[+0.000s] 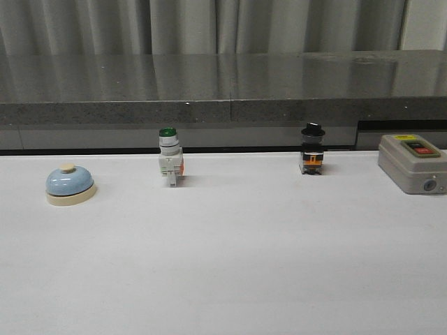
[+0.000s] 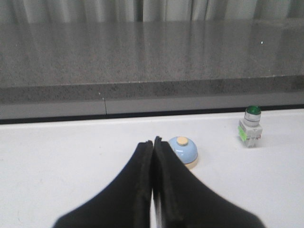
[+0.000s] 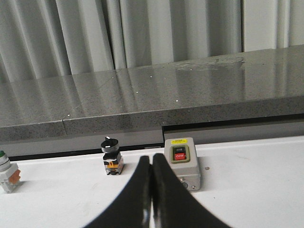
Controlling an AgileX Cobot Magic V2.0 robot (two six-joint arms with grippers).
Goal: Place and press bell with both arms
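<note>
The light-blue dome bell (image 1: 70, 185) with cream base and cream button stands upright on the white table at the far left. It also shows in the left wrist view (image 2: 184, 151), just beyond and beside my left gripper (image 2: 152, 141), which is shut and empty. My right gripper (image 3: 151, 158) is shut and empty, in front of the grey box. Neither arm shows in the front view. The bell is out of the right wrist view.
A green-capped white push-button switch (image 1: 170, 157) stands mid-left, also in the left wrist view (image 2: 250, 127). A black-knob selector switch (image 1: 312, 149) stands mid-right. A grey box with red and black buttons (image 1: 413, 162) sits at the right. A dark stone ledge (image 1: 223, 87) runs behind the white table (image 1: 223, 265).
</note>
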